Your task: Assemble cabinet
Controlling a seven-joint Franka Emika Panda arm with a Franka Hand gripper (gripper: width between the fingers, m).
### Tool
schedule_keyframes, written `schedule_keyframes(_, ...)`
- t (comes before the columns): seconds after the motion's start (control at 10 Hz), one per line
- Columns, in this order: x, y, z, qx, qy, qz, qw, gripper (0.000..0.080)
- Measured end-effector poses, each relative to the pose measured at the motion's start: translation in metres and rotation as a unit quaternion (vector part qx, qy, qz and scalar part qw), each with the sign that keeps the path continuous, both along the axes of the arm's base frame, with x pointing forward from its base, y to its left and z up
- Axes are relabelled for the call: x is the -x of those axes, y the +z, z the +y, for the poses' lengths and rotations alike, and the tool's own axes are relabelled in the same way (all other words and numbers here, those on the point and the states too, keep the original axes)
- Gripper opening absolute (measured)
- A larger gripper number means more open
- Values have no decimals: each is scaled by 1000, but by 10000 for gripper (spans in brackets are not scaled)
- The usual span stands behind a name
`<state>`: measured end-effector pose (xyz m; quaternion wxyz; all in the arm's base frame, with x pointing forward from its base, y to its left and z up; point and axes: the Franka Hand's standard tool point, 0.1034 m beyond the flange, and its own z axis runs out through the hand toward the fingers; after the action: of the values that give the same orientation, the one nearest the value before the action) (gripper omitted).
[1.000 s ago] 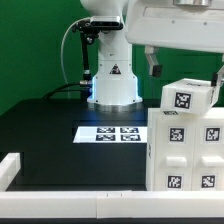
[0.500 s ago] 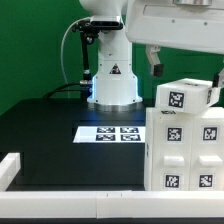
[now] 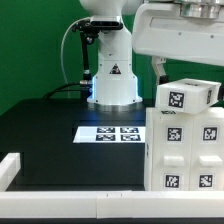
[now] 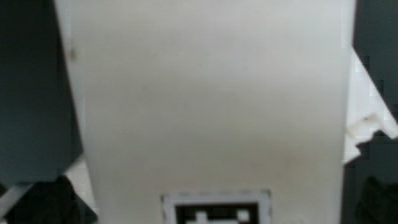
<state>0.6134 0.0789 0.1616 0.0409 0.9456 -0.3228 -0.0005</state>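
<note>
The cabinet (image 3: 184, 140) stands directly beneath the claw (image 3: 190, 68) — a white box with tagged fronts, its uppermost tagged block (image 3: 185, 97) lying flat but turned askew. In the wrist view the white top of that block fills most of the frame, one tag at its edge. The claw's jaws stand wide, holding nothing; one dark finger (image 3: 160, 67) shows clear of the block. Beyond, away from the claw, the marker board (image 3: 110, 133) lies flat on the black tabletop (image 3: 50, 125).

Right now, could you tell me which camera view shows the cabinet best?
The exterior view: the cabinet appears nearly whole, its tagged fronts visible. The wrist view shows only a blurred white surface and part of one tag.
</note>
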Motion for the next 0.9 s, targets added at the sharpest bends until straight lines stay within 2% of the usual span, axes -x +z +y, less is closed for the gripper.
schedule_keyframes(0.2,-1,0,-2,0,-9,-2,1000,549)
schedule_keyframes(0.4,-1,0,-1,1,-69,-6,998,552)
schedule_keyframes(0.6,0,0,-7,7,-183,-20,983,552)
schedule_keyframes(0.7,2,-1,-8,12,-236,-26,971,552)
schedule_keyframes(0.8,2,-1,-10,1,-305,-31,952,552)
schedule_keyframes(0.9,-1,-1,-12,-17,-386,-41,921,552)
